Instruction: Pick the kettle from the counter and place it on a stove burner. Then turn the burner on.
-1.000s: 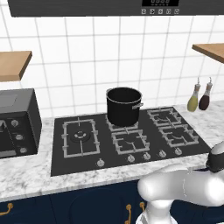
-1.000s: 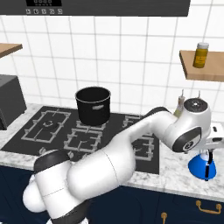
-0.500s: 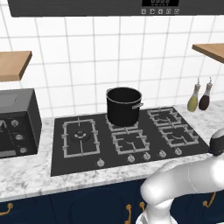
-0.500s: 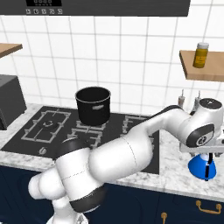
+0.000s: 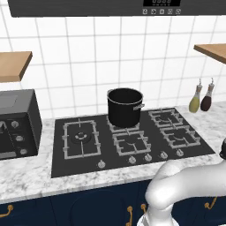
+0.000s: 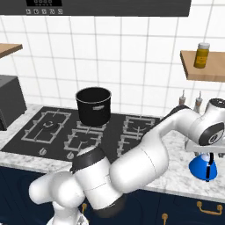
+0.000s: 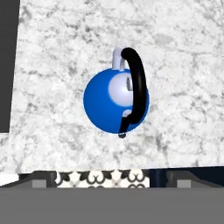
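The small blue kettle [image 6: 203, 168] with its black arched handle stands on the speckled counter [image 6: 176, 176], right of the stove. My gripper [image 6: 205, 154] hangs just above it, open and holding nothing. From the hand, I look straight down on the kettle [image 7: 114, 103]; its handle [image 7: 138, 87] runs lengthwise over the lid, and the counter [image 7: 52, 109] surrounds it. My fingertips [image 7: 43, 180] stand wide apart at the bottom, short of the kettle. The largest stove burner [image 5: 80, 137] lies at the stove's left end, and it is seen from the other side as the stove burner [image 6: 48, 125].
A tall black stockpot [image 5: 125, 106] stands on a rear middle burner. Knobs [image 5: 132, 160] line the stove's front edge. A microwave [image 5: 15, 123] sits at the far left. Two bottles [image 5: 200, 99] stand on the counter by the wall, and a jar [image 6: 202, 55] rests on a shelf.
The arm has swung further right and the hand has come down over the kettle. The jaws stayed open. Kettle and pot have not moved.
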Available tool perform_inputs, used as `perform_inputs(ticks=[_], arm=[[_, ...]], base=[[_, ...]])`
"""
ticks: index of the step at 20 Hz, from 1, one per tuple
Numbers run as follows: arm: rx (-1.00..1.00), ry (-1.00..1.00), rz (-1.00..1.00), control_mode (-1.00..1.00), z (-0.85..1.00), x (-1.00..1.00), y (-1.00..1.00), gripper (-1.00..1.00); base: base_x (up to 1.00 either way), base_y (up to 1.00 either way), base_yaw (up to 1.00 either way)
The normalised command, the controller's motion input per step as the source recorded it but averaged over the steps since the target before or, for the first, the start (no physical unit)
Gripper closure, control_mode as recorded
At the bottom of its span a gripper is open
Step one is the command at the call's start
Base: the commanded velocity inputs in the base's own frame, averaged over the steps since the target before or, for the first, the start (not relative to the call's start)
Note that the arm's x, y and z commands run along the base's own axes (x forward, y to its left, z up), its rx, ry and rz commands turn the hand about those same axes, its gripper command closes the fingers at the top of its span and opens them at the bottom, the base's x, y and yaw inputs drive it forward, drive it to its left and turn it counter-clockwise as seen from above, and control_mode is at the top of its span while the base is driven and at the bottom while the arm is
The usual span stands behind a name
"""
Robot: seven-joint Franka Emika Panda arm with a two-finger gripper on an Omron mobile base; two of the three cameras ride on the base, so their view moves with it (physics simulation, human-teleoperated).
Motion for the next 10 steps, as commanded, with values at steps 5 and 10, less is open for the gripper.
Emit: perform_inputs(ticks=[5, 10], arm=[[0.00, 0.00, 0.00, -1.00, -0.46, 0.15, -0.01, -1.00], [0.00, -0.07, 0.00, -1.00, -0.32, 0.26, -0.03, -1.00]], base=[[0.00, 0.00, 0.00], [0.00, 0.00, 0.00]])
